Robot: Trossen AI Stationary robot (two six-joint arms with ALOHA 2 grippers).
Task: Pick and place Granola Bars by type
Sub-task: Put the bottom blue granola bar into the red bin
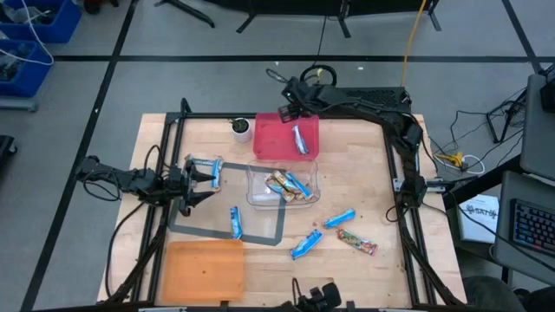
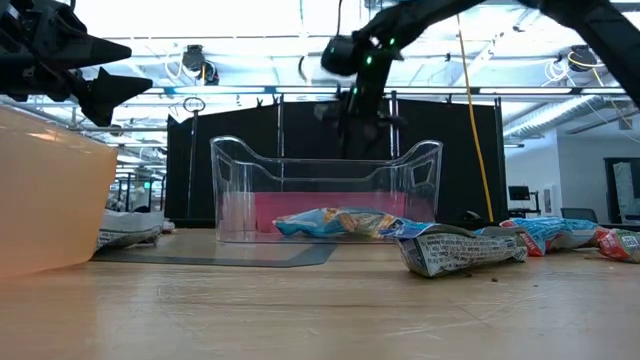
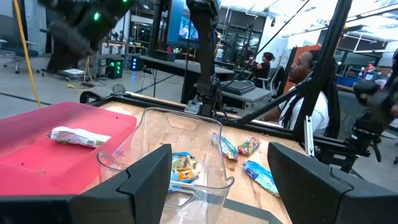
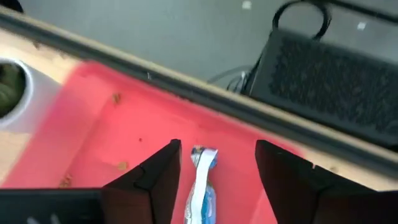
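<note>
A blue and white granola bar (image 1: 300,139) lies flat on the red tray (image 1: 273,143). My right gripper (image 1: 293,111) hovers open over the tray's far part. In the right wrist view its fingers stand on either side of that bar (image 4: 202,186), above it. A clear container (image 1: 256,198) holds tan and blue bars (image 1: 286,185). My left gripper (image 1: 208,173) is open and raised at the table's left, above a blue bar (image 1: 205,164) on the table. It faces the container (image 3: 155,124). More bars lie loose: blue (image 1: 235,222), (image 1: 339,219), (image 1: 305,243) and tan (image 1: 357,242).
A white cup (image 1: 242,129) stands left of the red tray. An orange tray (image 1: 205,270) sits at the near left. A grey outline mat (image 1: 260,236) lies before the container. A black frame (image 1: 408,186) borders the table. People sit beyond the table (image 3: 301,93).
</note>
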